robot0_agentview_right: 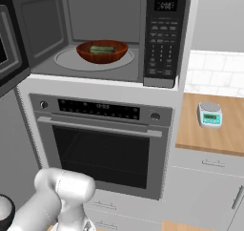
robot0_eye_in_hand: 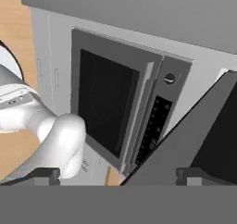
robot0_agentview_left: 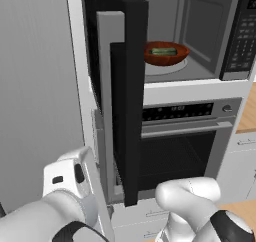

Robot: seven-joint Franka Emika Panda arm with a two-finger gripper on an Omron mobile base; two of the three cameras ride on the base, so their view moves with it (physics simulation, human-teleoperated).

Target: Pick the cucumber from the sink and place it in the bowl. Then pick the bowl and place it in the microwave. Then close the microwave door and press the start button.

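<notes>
Inside the microwave [robot0_agentview_right: 95, 34] the bowl [robot0_agentview_right: 102, 51] is already sitting on the round turntable, with the cucumber [robot0_agentview_right: 102, 49] lying in it, so by my reading the step in hand is closing the microwave door [robot0_agentview_left: 122, 111]. That door is standing swung out to the left, nearly edge-on in the left base view, its grey bar handle facing the camera. The gripper [robot0_eye_in_hand: 118, 172] is standing wide, its two dark fingertips [robot0_eye_in_hand: 44, 174] spread far apart at the bottom of the hand view and holding nothing.

To do this well, I would be bringing the hand round to the outer face of the door, near its free edge by the handle and away from the hinge, and pushing it steadily along its arc until it is seating flush against the front. Pushing with the flat of a finger looks safer than trying to pinch the handle. The keypad strip [robot0_agentview_right: 162, 39] on the right should be left clear for the start button afterwards.

Much is hard to judge. The hand view is rolled, showing the oven [robot0_agentview_right: 102, 144] below and a dark slanting panel [robot0_eye_in_hand: 185, 135] at right that is probably the door, though I cannot tell whether the fingers are touching it. The start button itself is too small to pick out, and the hinge side is hidden
</notes>
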